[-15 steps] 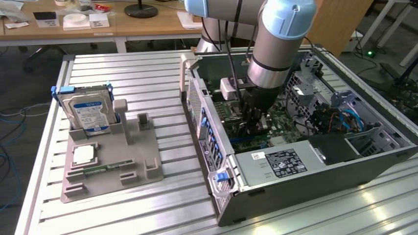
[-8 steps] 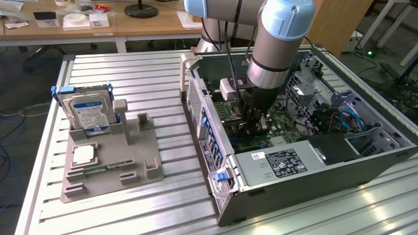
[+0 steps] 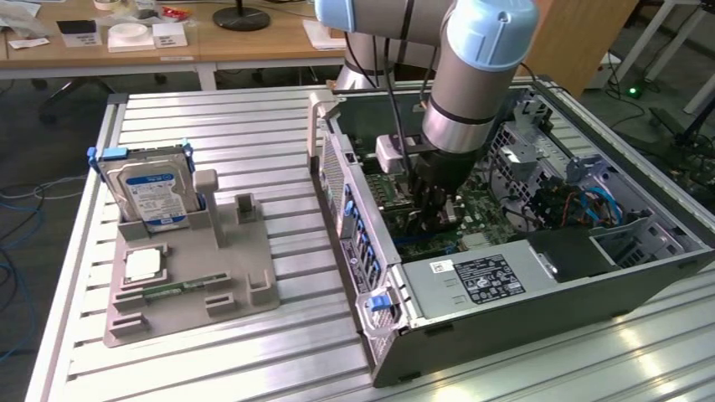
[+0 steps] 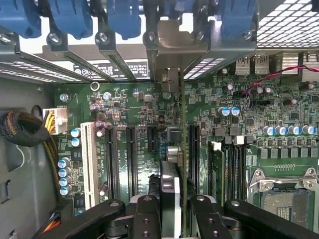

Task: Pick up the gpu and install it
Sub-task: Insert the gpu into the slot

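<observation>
Black claw fingers [image 4: 144, 219] are clamped on the gpu [image 4: 172, 199], which stands on edge between them, low over the green motherboard [image 4: 224, 124] inside the open computer case [image 3: 537, 293]. Pickup looks done; the grey holder [image 3: 190, 276] on the table keeps just the hard drive [image 3: 151, 193], a square CPU chip and a small memory stick [image 3: 167, 291]. Seating is unconfirmed (the card's lower edge is hidden, so I cannot tell whether it has reached a slot). From outside, the claw is in view below the arm [image 3: 470, 100]
</observation>
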You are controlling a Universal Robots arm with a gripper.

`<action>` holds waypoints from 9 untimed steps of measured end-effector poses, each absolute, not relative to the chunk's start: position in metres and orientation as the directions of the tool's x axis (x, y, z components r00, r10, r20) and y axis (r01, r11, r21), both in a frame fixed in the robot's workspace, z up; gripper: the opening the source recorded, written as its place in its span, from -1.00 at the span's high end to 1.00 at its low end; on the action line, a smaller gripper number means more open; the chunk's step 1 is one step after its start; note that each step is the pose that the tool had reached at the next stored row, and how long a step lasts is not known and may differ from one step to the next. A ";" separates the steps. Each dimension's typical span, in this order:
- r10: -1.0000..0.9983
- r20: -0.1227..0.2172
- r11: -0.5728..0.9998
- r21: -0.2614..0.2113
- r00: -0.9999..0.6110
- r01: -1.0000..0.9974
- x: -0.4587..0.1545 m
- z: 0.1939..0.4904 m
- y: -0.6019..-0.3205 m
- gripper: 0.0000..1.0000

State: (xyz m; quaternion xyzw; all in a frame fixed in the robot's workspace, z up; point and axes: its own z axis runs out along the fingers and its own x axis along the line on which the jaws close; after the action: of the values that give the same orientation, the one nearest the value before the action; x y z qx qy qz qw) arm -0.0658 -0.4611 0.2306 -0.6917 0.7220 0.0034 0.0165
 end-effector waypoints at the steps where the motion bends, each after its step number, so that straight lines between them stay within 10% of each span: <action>1: -0.999 -0.029 0.043 -0.018 -0.043 -0.999 -0.066 0.231 -0.461 0.44; 9: -0.999 -0.029 0.043 -0.018 -0.043 -0.999 -0.066 0.233 -0.461 0.44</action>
State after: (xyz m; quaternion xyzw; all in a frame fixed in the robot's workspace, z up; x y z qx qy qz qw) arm -0.0658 -0.4611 0.2327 -0.6917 0.7220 0.0035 0.0167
